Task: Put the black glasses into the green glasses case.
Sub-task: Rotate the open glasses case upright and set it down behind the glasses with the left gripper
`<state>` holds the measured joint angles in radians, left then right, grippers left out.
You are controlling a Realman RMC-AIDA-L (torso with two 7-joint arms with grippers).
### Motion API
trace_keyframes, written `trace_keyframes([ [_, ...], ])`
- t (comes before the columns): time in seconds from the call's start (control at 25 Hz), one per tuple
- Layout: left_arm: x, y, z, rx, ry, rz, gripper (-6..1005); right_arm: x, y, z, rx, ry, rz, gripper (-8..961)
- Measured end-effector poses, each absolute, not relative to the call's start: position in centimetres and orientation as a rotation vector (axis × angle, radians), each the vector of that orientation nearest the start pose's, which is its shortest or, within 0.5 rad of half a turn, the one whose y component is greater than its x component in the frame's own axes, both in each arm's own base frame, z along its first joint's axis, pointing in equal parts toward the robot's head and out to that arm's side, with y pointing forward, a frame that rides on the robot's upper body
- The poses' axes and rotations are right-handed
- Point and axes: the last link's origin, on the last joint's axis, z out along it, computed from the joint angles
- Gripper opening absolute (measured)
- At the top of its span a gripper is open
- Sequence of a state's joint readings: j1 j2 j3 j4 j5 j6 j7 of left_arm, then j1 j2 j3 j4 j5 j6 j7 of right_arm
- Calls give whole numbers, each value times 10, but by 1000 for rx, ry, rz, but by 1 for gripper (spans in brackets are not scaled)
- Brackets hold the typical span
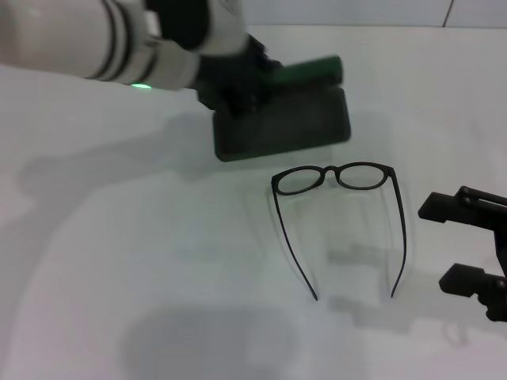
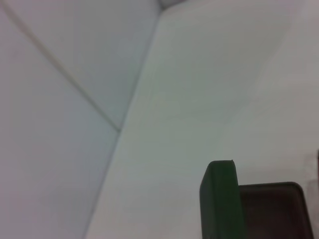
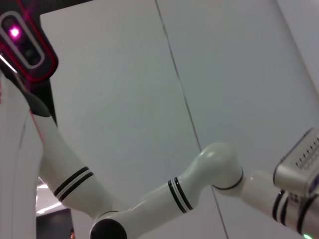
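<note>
— So, what do we see first, going from the biggest thing down?

— We see the white table (image 1: 119,261) filling the head view, and over its far left part our left arm (image 1: 87,36) reaches across toward the far edge. Its black left gripper (image 1: 238,75) sits at the left end of the green glasses case (image 1: 281,119), right against the raised lid.

— Can we say whether it has hold of the lid?

— Most likely it has. The case itself is held in the air near the far edge, about midway along it, and it stands open: the green lid is up at the back and the dark tray faces us. From the left wrist view we see only the lid edge-on with a corner of the dark interior beside it.

— And the black glasses (image 1: 341,178)?

— We see them lying on the table just nearer to us than the case, apart from it, lenses toward the case and both temple arms unfolded, pointing at the near edge.

— Our other arm?

— The right gripper (image 1: 475,249) is at the right edge of the table, just beside the right temple arm but not touching it. Its two black fingers (image 1: 447,206) stand spread wide with nothing between them.
</note>
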<state>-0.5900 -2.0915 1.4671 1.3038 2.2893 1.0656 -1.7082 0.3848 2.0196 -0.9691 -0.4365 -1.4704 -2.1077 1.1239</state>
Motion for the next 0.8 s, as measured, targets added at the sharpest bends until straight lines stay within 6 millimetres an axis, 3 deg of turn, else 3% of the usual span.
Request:
trace_keyframes([
  [0.36,-117,397,-78,-2653,470,298,210,245,236,17,-2694,351,1592,676],
  [0.8,-115,394,-96,-2633,409,365,213,246,241,16,-2687,370,1561,676],
])
